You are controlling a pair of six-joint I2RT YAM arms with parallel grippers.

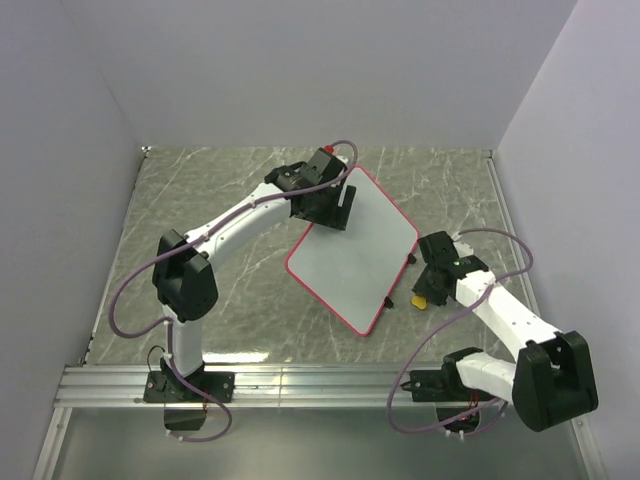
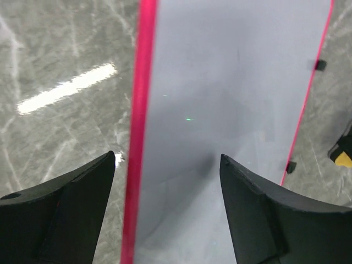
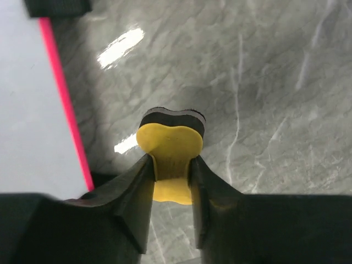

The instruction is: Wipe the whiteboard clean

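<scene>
The whiteboard (image 1: 355,250) lies flat in the middle of the marbled surface (image 1: 200,200), turned at a slant, its pink-red frame all round and its face plain white. Its two small black feet (image 1: 390,302) sit along its right edge.

The left arm (image 1: 235,220) reaches over the board's far left edge. The left jaws stand wide open and hold nothing. In the left wrist view one finger (image 2: 71,209) is over the bare surface and the other over the board (image 2: 220,82), with the frame edge between them.

The right arm (image 1: 505,315) is just beside the board's right edge, near the feet. The right jaws are clamped on a yellow eraser (image 3: 169,140), whose dark pad faces away from the wrist camera.
</scene>
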